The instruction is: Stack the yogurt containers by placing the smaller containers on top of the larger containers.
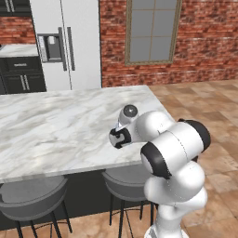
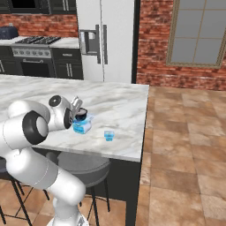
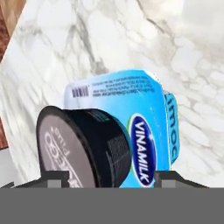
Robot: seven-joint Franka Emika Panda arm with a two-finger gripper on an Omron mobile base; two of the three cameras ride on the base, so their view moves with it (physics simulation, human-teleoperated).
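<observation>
Marble: we've got a white, grey-veined counter (image 2: pixel 119 106) with everything sitting near its front edge.
Big tub: the light-blue squarish tub (image 2: pixel 82 126) stands on the counter, right in front of the arm. In the hand view (image 3: pixel 131 109) we can read "VINAMILK" on its lid and see a barcode on top.
Dark cup: the small near-black round cup (image 2: pixel 81 114) is on top of the big tub. In the hand view (image 3: pixel 87 144) it looks tipped, pale lid facing the camera, its body lying across the blue tub.
Tiny tub: the little light-blue tub (image 2: pixel 109 135) sits by itself on the counter, to the right of the big one and closer to the edge, not touching it.
Gripper: the gripper (image 2: pixel 76 110) is right at the dark cup. In the hand view the two fingertips (image 3: pixel 57 179) stand on either side of the cup and tub; honestly we can't tell if they're pinching the cup or just spread around it.
Background: steel fridge (image 2: pixel 106 39), brick wall (image 2: pixel 152 39), grey stools (image 1: pixel 32 197) under the counter.
</observation>
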